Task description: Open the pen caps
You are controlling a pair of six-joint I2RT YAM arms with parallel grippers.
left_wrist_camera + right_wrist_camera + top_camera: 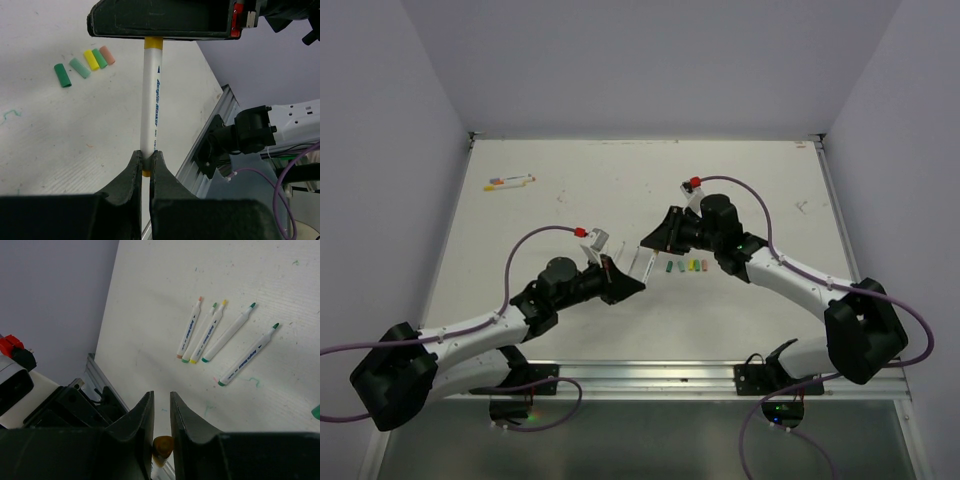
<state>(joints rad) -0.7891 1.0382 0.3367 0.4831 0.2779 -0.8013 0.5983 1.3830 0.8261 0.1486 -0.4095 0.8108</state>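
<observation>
We see the left gripper point(146, 156) clenched on the lower end of a white pen point(152, 100), its two fingers pressed against the barrel just above a small yellow tip. The pen is held off the table point(750, 180) and runs straight from this gripper to the right gripper point(161, 399). The pen's other end carries the yellow cap point(153, 43), which sits on the barrel and disappears between the right gripper's jaws. From the right wrist we find those jaws drawn in close on either side of the cap, gripping it. Five loose caps point(91, 59) lie side by side on the table near the held pen: two green, one pale green, one yellow and one salmon. Five uncapped pens point(206, 332) lie together near the table's middle, to the left of the caps.
</observation>
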